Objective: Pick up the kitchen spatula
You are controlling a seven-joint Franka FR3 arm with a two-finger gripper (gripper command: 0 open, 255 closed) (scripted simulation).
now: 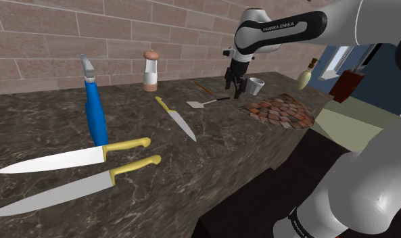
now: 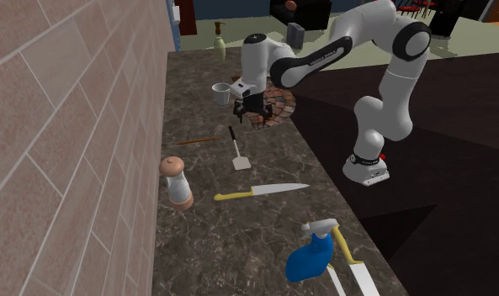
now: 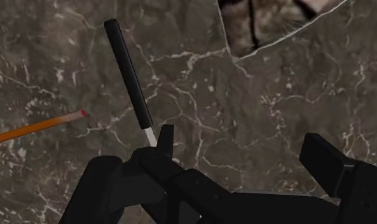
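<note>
The kitchen spatula [image 1: 204, 103] lies flat on the dark marble counter, with a white blade and a thin black handle. In the second exterior view the spatula [image 2: 236, 148] has its handle pointing toward the gripper [image 2: 249, 108]. My black gripper [image 1: 236, 84] hangs just above the counter past the handle's end, fingers pointing down and open. In the wrist view the black handle [image 3: 128, 73] runs away from one fingertip [image 3: 164, 137], outside the gap; the gripper [image 3: 244, 153] has only bare counter between its fingers.
A round brick-patterned trivet [image 1: 276, 111] and a white cup [image 1: 256, 85] lie close to the gripper. A thin orange-brown stick [image 3: 34, 127] lies near the handle. Farther along are a yellow-handled knife [image 2: 260, 192], a shaker [image 2: 177, 182], a blue spray bottle [image 1: 95, 111] and two big knives [image 1: 70, 159].
</note>
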